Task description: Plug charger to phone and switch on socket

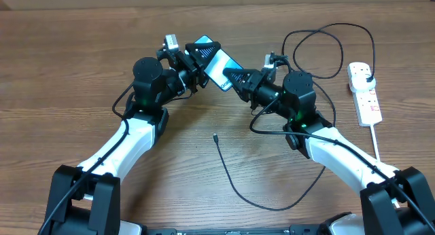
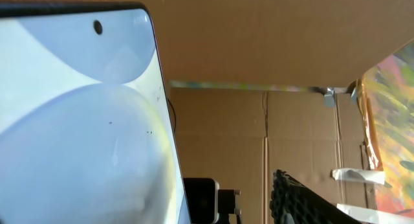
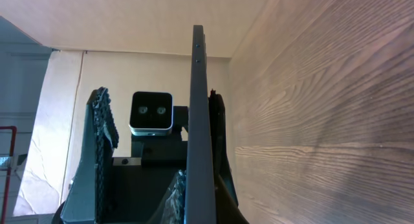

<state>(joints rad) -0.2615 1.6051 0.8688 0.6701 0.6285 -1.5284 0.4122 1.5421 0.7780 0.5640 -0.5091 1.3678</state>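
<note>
The phone (image 1: pixel 219 64) is held tilted above the table, its lit light-blue screen filling the left of the left wrist view (image 2: pixel 77 120). My right gripper (image 1: pixel 232 77) is shut on its lower end, and the phone shows edge-on between the fingers (image 3: pixel 197 120). My left gripper (image 1: pixel 198 58) is open around the phone's upper end, with one finger apart from the screen (image 2: pixel 304 198). The charger cable (image 1: pixel 238 187) lies loose on the table, its connector tip (image 1: pixel 215 135) free. Its white plug (image 1: pixel 366 73) sits in the white socket (image 1: pixel 367 102) at the right.
The socket's white cord (image 1: pixel 376 140) runs toward the front right edge. The black cable loops behind the right arm (image 1: pixel 326 41). Cardboard walls stand beyond the table (image 2: pixel 291 120).
</note>
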